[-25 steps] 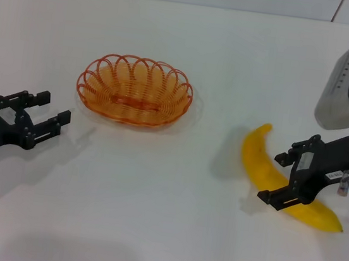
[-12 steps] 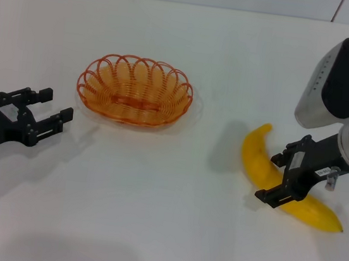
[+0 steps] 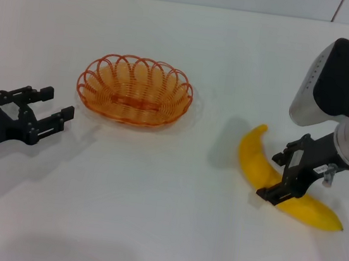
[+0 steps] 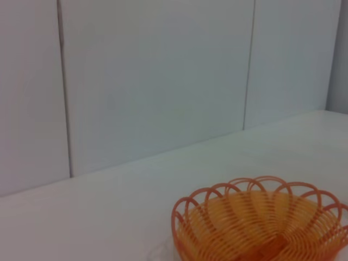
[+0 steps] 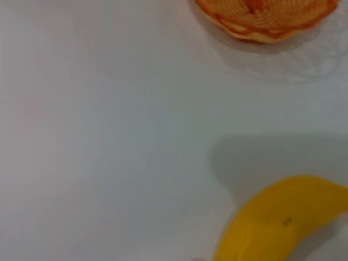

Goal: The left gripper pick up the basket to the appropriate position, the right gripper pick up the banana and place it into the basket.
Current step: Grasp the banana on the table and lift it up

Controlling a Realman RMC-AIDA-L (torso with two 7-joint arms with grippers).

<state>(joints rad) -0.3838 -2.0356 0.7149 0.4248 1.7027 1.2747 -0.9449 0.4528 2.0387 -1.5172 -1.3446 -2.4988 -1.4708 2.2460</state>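
Observation:
The orange wire basket (image 3: 135, 89) sits on the white table at the back left of centre. It also shows in the left wrist view (image 4: 261, 228) and the right wrist view (image 5: 266, 16). My left gripper (image 3: 57, 103) is open and empty, low over the table, left of the basket and apart from it. The yellow banana (image 3: 254, 156) lies on the table at the right and shows in the right wrist view (image 5: 283, 223). My right gripper (image 3: 272, 176) is open and straddles the banana's middle, one finger on each side.
The white table (image 3: 153, 198) stretches across the whole view. A white panelled wall (image 4: 152, 70) rises behind its far edge. No other objects stand on the table.
My right arm has shifted a little left and its wrist has moved down toward the banana, which has slid slightly left. My left gripper has crept slightly toward the basket.

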